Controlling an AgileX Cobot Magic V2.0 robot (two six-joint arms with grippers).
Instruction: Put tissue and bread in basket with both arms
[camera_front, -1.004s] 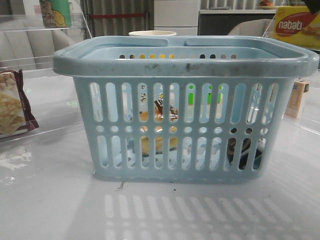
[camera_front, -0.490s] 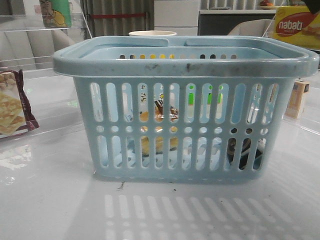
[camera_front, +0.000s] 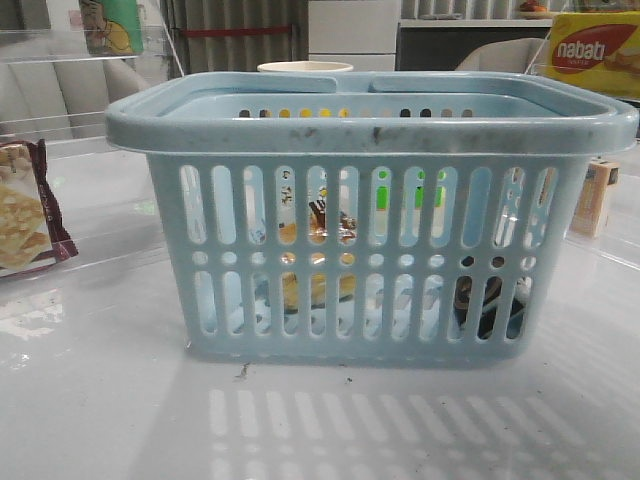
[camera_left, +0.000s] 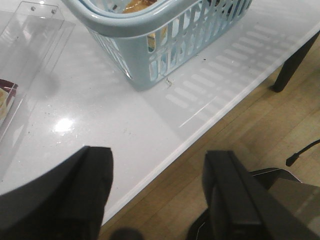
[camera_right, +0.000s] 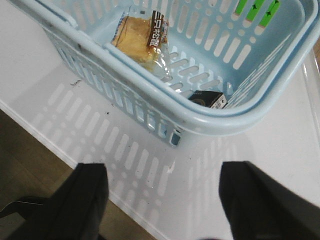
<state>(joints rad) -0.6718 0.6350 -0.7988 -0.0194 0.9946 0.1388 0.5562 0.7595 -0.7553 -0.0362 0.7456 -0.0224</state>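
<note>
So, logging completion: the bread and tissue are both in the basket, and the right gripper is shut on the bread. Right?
Not quite. The right gripper is open and empty, as the right wrist view shows. The bread and tissue do lie in the basket.

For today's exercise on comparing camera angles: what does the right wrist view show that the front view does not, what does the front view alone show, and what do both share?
Only the right wrist view looks down into the basket, showing the bread and the tissue lying on its floor, apart, plus the open, empty right gripper. Only the front view shows the cracker bag, the tan carton and the yellow box around the basket. Both show the basket's slotted wall on the white table, with the bread glimpsed through the slots in front.
</note>
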